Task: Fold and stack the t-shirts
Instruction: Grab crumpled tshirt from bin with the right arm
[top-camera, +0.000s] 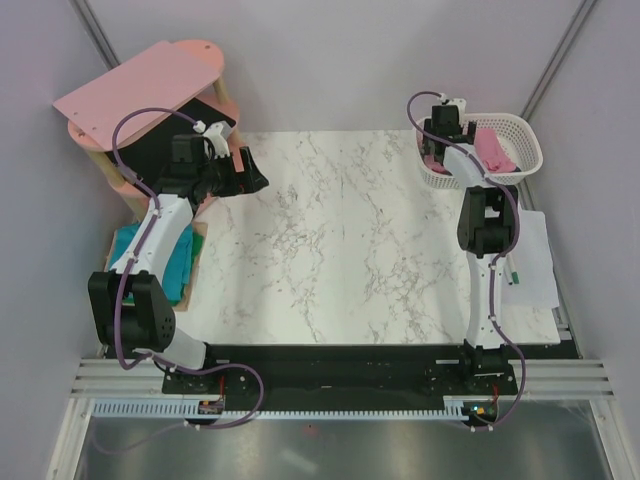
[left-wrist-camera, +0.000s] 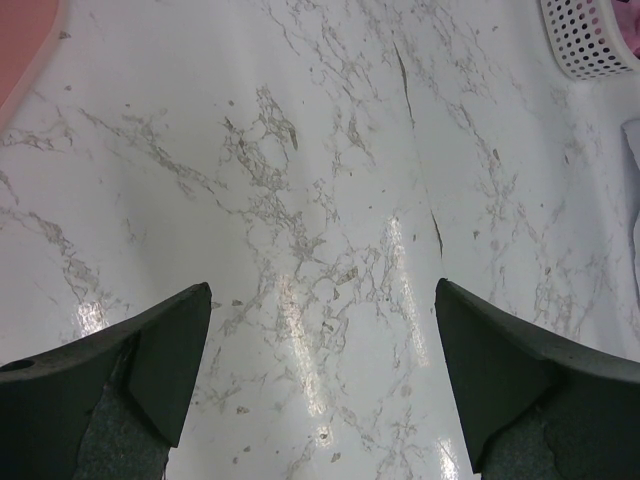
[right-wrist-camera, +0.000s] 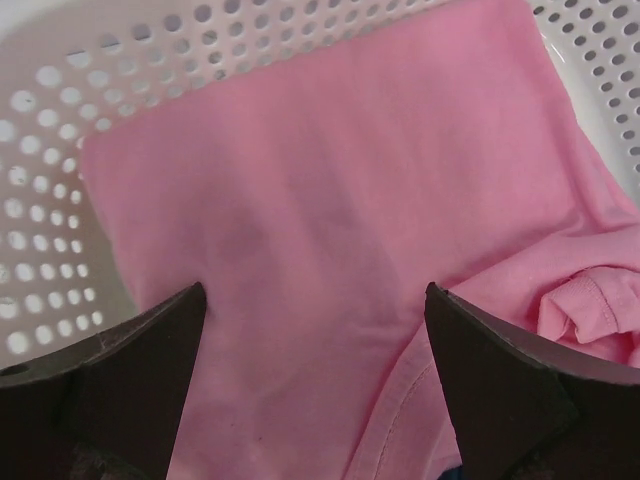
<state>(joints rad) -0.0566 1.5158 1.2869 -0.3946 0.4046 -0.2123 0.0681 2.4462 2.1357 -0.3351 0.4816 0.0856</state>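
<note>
1 pink tee (right-wrist-camera: 330, 180) in basket (right-wrist-camera: 40, 210) | L end effector (left-wrist-camera: 322, 290) spread | R end effector (right-wrist-camera: 315, 290) spread

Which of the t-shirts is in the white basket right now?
The light pink t-shirt, under the open right gripper in the white basket. The teal t-shirt lies far off, beside the left arm.
</note>
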